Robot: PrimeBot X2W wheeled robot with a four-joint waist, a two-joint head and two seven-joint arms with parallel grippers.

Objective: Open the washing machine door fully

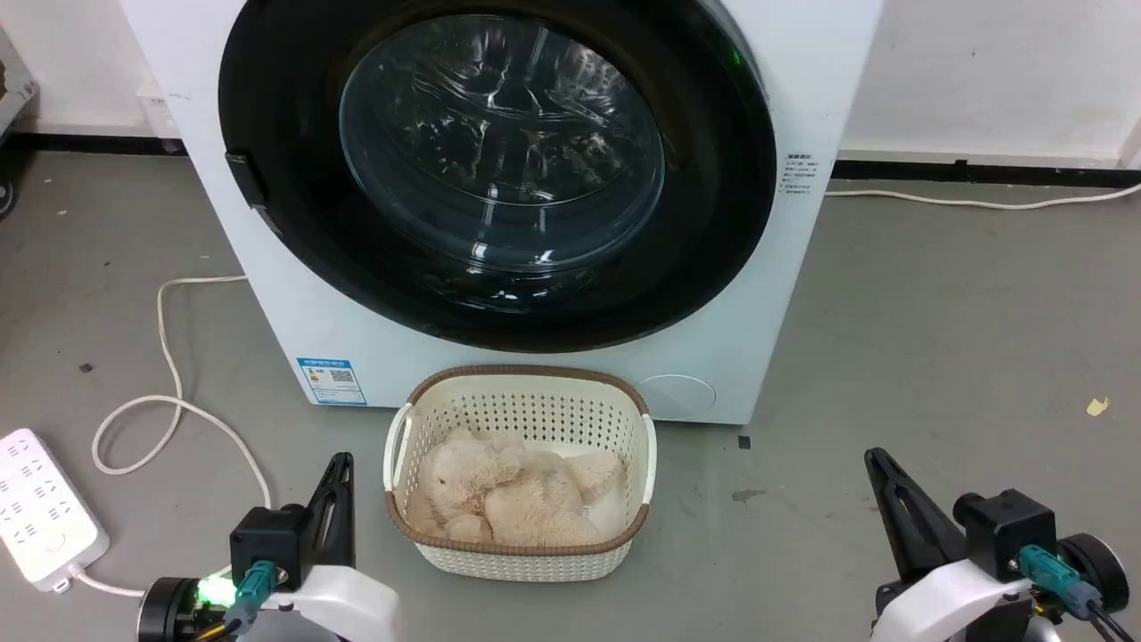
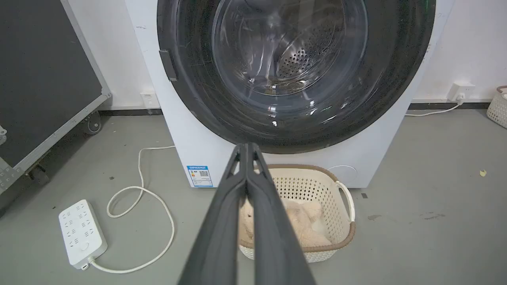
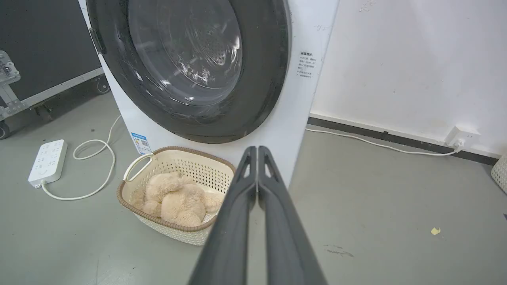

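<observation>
The white washing machine [image 1: 802,98] stands straight ahead on the grey floor, a blue label [image 1: 332,382] low on its front. Its big glossy black door [image 1: 285,205] lies flat against the front, with the clear glass bowl [image 1: 501,143] in the middle and a small dark handle [image 1: 247,178] on its left rim. My left gripper [image 1: 340,462] rests shut at the lower left, well short of the machine. Shut too, my right gripper [image 1: 874,456] sits at the lower right. In the wrist views the door [image 2: 396,79] [image 3: 269,71] stands beyond each pair of closed fingertips.
A cream perforated basket [image 1: 526,399] holding a beige plush toy [image 1: 513,490] sits on the floor right before the washer, between my arms. A white power strip [image 1: 40,508] and looping cable [image 1: 169,357] lie at left. A dark wheeled case [image 2: 43,79] stands further left.
</observation>
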